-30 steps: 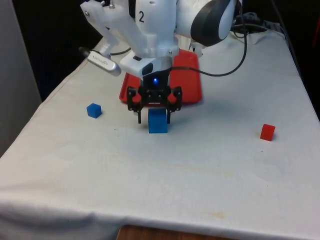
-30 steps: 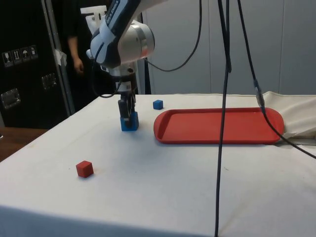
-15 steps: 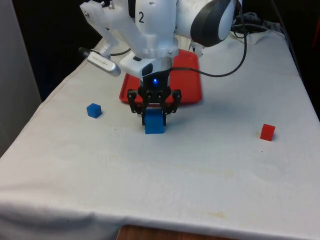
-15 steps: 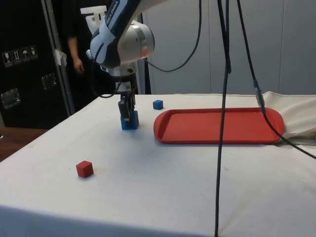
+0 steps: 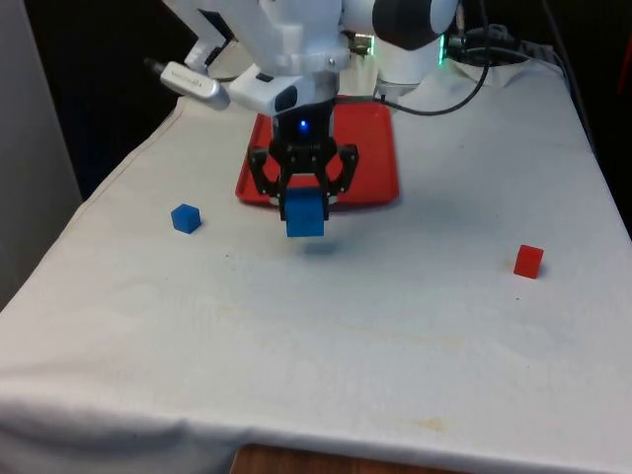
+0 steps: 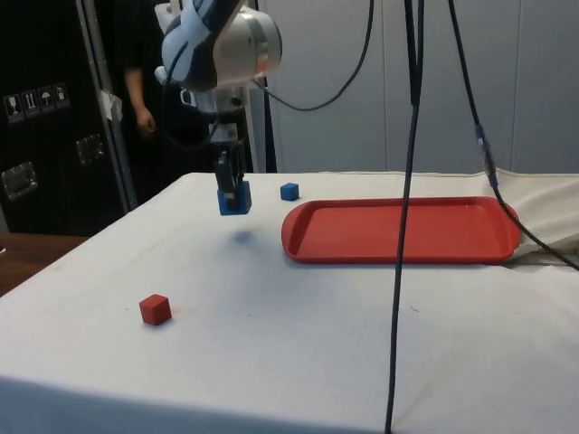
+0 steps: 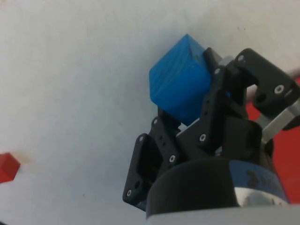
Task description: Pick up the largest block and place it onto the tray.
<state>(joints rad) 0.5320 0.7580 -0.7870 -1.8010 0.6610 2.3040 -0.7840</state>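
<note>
1. Small red block (image 5: 528, 261) on counter (image 5: 395, 326), nearer the camera than the tray and well off to the front view's right of it; not task-relevant.
2. Large blue block (image 5: 305, 213) off the counter, hanging just short of the tray's near edge; shadow on the cloth directly below.
3. Handling estimate: rigid cube, probably light, flat faces, edges crisp. Not fragile. Smooth sides could slip if squeeze is weak; best taken on two opposite flat faces, mid-height.
4. Tool (image 5: 304, 193) clenched on large blue block, fingers (image 7: 213, 101) pressed on opposite faces, gap set by block width. Touching nothing else.
5. Small blue block (image 5: 185, 217) on counter, well to the front view's left of the tray, untouched.
6. Red tray (image 5: 380, 163) flat on counter, beyond the held block; nothing on the part that shows. Block not yet over it.
</note>
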